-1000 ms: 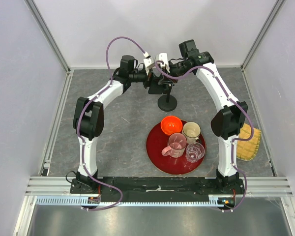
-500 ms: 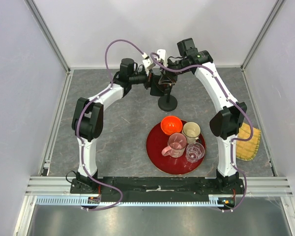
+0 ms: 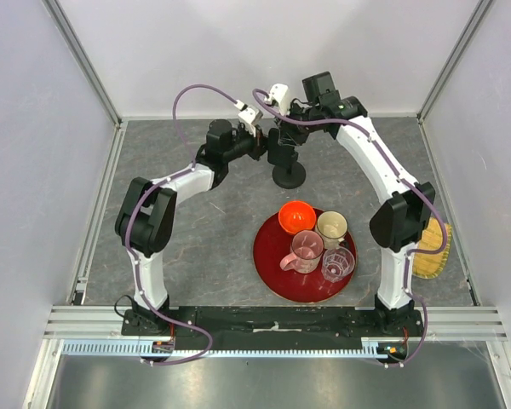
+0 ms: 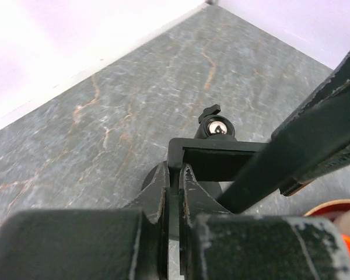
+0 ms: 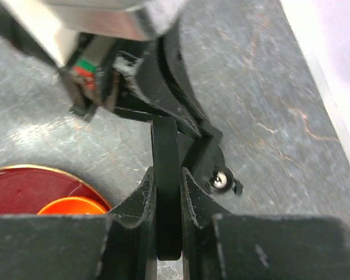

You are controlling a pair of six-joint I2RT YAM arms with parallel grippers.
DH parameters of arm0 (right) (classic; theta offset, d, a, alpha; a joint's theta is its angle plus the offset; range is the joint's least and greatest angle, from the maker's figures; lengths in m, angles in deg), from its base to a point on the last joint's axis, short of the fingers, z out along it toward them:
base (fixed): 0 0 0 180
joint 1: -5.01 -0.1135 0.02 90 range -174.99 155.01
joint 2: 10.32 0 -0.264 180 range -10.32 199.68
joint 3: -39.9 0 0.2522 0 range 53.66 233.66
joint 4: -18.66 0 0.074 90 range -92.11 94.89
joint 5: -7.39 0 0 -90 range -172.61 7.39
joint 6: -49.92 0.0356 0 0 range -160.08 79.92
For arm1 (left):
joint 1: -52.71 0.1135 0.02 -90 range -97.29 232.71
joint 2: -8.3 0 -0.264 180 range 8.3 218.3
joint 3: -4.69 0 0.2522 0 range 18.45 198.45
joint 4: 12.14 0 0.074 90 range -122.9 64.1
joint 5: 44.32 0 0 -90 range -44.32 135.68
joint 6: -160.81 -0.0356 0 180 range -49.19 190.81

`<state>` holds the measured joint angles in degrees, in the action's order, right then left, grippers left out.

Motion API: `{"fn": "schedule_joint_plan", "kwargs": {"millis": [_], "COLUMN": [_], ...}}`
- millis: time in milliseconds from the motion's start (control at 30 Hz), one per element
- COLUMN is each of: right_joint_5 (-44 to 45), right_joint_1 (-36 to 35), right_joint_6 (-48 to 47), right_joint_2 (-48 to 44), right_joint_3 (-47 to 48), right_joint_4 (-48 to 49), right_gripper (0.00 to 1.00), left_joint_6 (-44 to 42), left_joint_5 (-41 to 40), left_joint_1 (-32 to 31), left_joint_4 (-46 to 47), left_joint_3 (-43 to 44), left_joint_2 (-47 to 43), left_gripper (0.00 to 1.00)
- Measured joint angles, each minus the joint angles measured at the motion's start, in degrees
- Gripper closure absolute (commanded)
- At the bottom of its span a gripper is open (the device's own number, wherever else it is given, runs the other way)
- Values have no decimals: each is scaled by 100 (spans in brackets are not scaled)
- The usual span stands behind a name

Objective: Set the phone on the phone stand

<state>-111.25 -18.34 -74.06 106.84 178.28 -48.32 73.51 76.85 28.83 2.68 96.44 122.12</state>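
At 12 o'clock of the tray [image 3: 268,256], the left gripper [image 4: 174,181], at the stand's [image 3: 289,177] 9 o'clock, pinches its cradle [image 4: 221,160], while the right gripper [image 5: 166,181], at 3 o'clock, clamps the phone [image 5: 164,140] edge-on, lower end at that cradle.

table [image 3: 196,221] done up in grey marble with rusty-orange veins, phone [image 5: 165,192] and phone stand [image 3: 289,176] both plain black, tray [image 3: 268,256] finished in glossy deep red, bowl [image 3: 297,216] bright orange, mug [image 3: 307,250] tinted see-through pink, cup [image 3: 331,228] coloured cream, mat [image 3: 432,247] woven in yellow, cables [image 3: 187,94] purple
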Motion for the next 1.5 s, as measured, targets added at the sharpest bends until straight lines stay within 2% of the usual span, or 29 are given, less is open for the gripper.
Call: {"fn": "schedule_joint_plan", "kwargs": {"millis": [167,267,367,533,767,1067,1367,1500], "right_joint_5": [1204,1932,2658,3379,3777,4242,4516,5281], "right_joint_1": [-201,-398,-603,-693,-734,-872,-1012,-885], "right_joint_6": [732,1088,1543,2577,3458,4175,4358,4378], "right_joint_2": [-452,-835,-938,-931,-809,-507,-313,-179], "right_joint_3": [-885,-1572,-1801,-1803,-1650,-1113,-778,-715], "right_joint_4": [1032,1650,1961,2081,2026,1591,1327,1390], "right_gripper": [100,100,100,100,100,100,100,100], "left_joint_6": [330,450,483,487,483,474,474,459], "left_joint_5": [-1419,-1895,-2181,-2352,-2444,-2555,-2555,-2734], "left_joint_1": [-240,-361,-426,-450,-455,-444,-411,-280], "left_joint_4": [315,376,376,374,396,385,140,-315], "left_joint_3": [-380,-501,-518,-525,-527,-599,-610,-616], "left_joint_2": [-221,-308,-328,-341,-343,-420,-540,-704], "left_gripper": [98,98,98,98,98,98,98,73]}}
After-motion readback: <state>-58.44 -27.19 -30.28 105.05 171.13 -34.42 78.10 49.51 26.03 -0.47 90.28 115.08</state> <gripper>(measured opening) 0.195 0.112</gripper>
